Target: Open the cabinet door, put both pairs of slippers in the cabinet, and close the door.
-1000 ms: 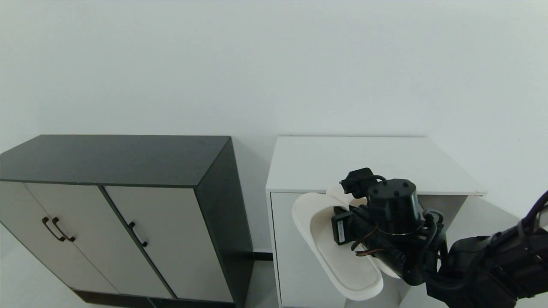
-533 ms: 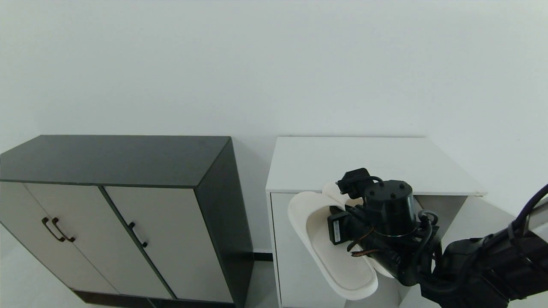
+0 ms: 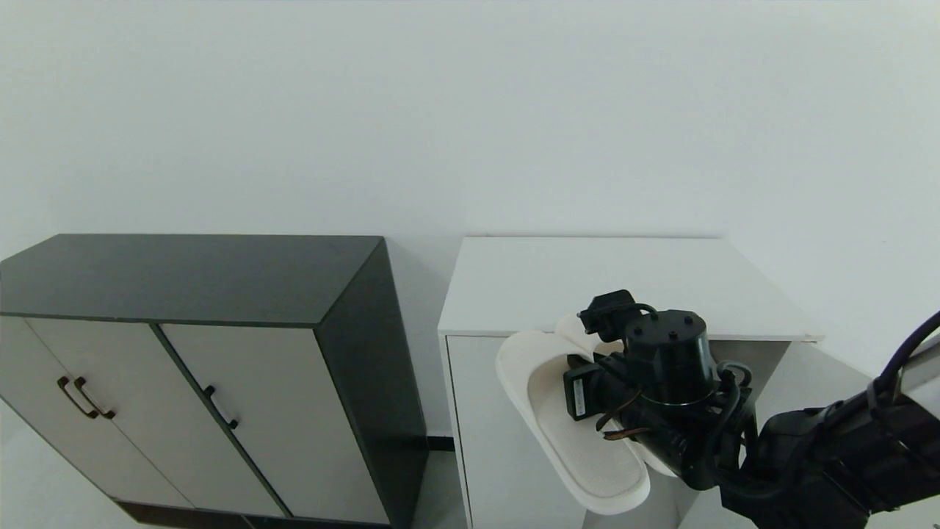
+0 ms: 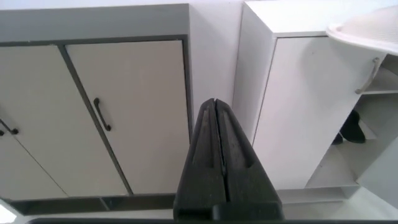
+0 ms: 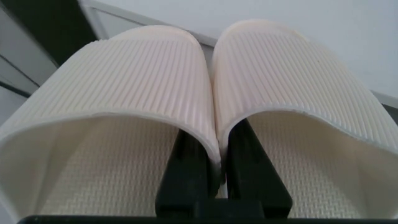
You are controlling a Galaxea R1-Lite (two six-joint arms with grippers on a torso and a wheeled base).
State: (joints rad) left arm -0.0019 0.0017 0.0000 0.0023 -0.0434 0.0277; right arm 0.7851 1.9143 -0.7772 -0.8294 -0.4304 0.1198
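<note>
White cabinet (image 3: 587, 279), dark shoes (image 4: 354, 127) inside, right end effector (image 5: 214, 171) gripping slippers (image 3: 587, 448)

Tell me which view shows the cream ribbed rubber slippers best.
The right wrist view: both cream ribbed slippers lie side by side, the right gripper pinching their inner walls. The head view hides most of one behind the arm; the left wrist view catches a rim.

A plain white wall (image 3: 470, 110) runs behind. Against it stands a black sideboard (image 3: 183, 275) with pale grey doors (image 3: 242, 419) and dark handles (image 3: 220, 406), on a pale floor (image 3: 29, 499). Light falls soft and even.
</note>
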